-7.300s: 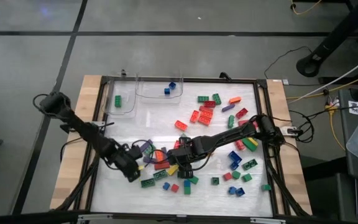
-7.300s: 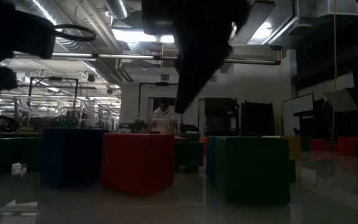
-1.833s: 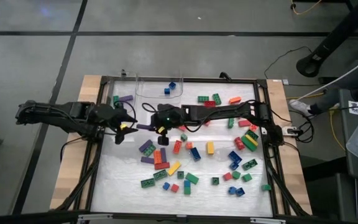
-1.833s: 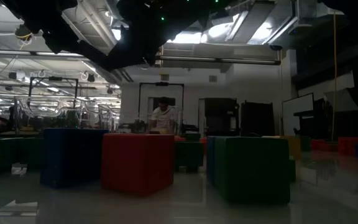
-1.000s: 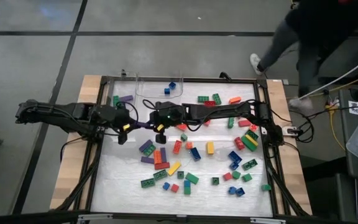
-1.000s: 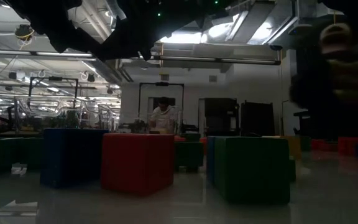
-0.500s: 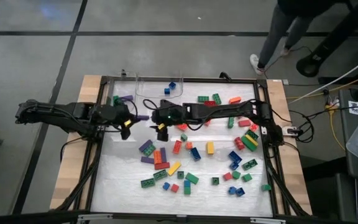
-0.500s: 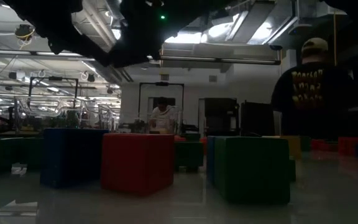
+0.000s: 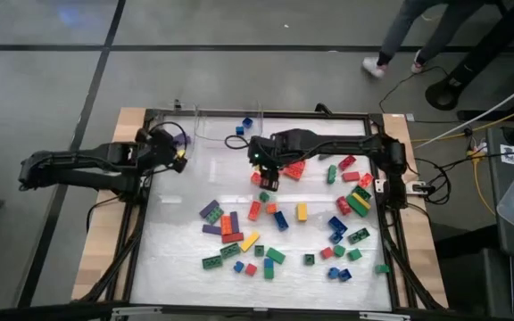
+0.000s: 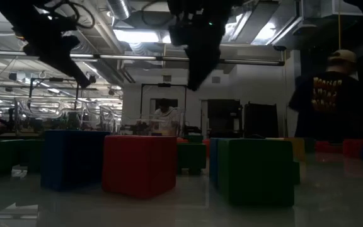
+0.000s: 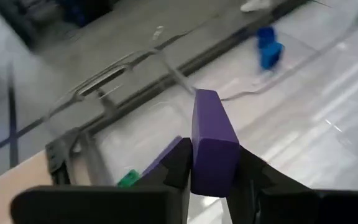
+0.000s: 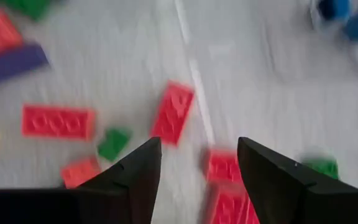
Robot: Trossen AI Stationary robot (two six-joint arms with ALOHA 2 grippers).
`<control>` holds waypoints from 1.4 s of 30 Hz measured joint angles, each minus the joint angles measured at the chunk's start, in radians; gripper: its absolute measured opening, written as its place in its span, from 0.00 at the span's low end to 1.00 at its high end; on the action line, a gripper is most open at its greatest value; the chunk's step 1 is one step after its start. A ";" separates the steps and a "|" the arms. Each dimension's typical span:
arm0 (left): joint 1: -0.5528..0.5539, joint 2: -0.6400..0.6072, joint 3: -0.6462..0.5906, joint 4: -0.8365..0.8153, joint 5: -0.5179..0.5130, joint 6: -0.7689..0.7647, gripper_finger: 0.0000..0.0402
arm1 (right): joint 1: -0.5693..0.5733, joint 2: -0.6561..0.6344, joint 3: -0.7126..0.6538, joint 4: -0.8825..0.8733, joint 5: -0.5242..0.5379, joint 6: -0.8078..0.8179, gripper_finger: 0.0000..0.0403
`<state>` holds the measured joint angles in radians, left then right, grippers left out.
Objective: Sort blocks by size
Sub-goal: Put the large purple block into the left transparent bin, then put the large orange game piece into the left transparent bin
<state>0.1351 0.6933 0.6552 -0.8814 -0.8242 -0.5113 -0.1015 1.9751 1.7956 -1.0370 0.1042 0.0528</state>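
The left gripper (image 9: 175, 143) is hanging over the table's far left corner, above a clear bin (image 9: 169, 141), and its fingers (image 11: 166, 169) are clamping a long purple block (image 11: 211, 142) between them, as the left wrist view is showing. In that view a green block (image 11: 128, 180) is lying in the bin below, and two blue blocks (image 11: 268, 46) are sitting in a second clear bin (image 9: 230, 126) just beside the first. In the low view the left gripper (image 10: 84, 81) is hovering high above the table.

Toward the middle, the right gripper (image 9: 266, 176) is hanging above the white mat (image 9: 177, 241), its fingers (image 12: 135, 177) standing apart with nothing between them. The right wrist view is showing red blocks (image 12: 173, 112), a small green one and a purple one lying loose on the mat below it. In the low view this gripper (image 10: 197, 79) is also hanging clear of the table.

The rest of the blocks (image 9: 266, 241) are lying scattered over the mat's middle and right: red ones just beside the right gripper, a mixed cluster of purple, orange, yellow, green and blue nearer the front, and more red, green, blue and yellow pieces toward the right edge. In the low view a red block (image 10: 139, 165) is sitting closest, between a blue one and a green one.

Beyond the table on the right, a person (image 10: 331, 98) is standing in the room.
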 joint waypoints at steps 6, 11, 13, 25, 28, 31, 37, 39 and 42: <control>0.098 0.009 0.000 0.004 -0.004 -0.010 0.24 | 0.021 0.005 -0.069 -0.004 -0.131 -0.023 0.49; 0.144 0.016 0.000 0.002 0.051 -0.010 0.29 | 0.082 0.005 -0.132 0.059 -0.185 -0.143 0.48; 0.151 0.016 0.000 0.002 0.083 -0.015 0.31 | 0.111 0.005 -0.156 0.124 -0.182 -0.202 0.48; 0.154 0.016 0.000 0.002 0.291 0.008 0.34 | 0.216 0.005 -0.315 0.446 -0.083 -0.592 0.48; 0.154 0.016 0.000 0.002 0.297 0.022 0.34 | 0.209 0.005 -0.321 0.466 -0.079 -0.618 0.48; 0.154 0.016 0.000 0.002 0.297 0.022 0.33 | 0.197 0.005 -0.321 0.472 -0.078 -0.641 0.48; 0.154 0.016 0.000 0.002 0.297 0.022 0.33 | 0.184 0.025 -0.321 0.483 -0.115 -0.714 0.48; 0.154 0.016 0.000 0.002 0.298 0.019 0.33 | 0.186 0.046 -0.320 0.507 -0.117 -0.753 0.48; 0.154 0.016 0.000 0.003 0.300 0.013 0.33 | 0.187 0.076 -0.321 0.513 -0.123 -0.768 0.48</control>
<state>0.2890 0.7094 0.6556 -0.8787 -0.5240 -0.4988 0.0856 2.0506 1.4750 -0.5235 -0.0185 -0.7155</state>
